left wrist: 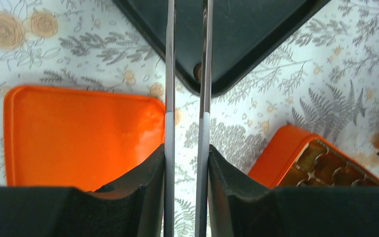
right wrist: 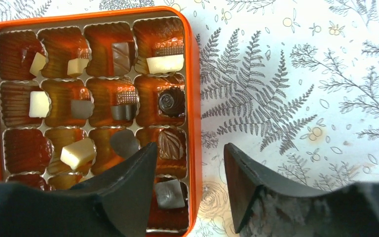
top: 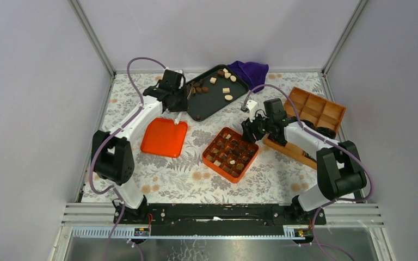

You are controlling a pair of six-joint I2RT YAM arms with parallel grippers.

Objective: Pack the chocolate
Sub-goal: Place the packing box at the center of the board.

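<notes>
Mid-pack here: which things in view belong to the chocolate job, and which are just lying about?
For the job: loose chocolates, black tray under them, part-filled orange box, orange lid.
Likely just lying about: purple cloth, wooden divided box.

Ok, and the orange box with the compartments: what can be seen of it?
The orange box is square with rounded corners, glossy, apparently tin or plastic, and lidless. A ribbed golden insert divides it into cells, four across; most hold cream, mid-brown or dark chocolates, a few look empty. It lies flat on the floral cloth mid-table, diagonal to the arms. The right hand hangs open over one rim; contact cannot be told.
</notes>
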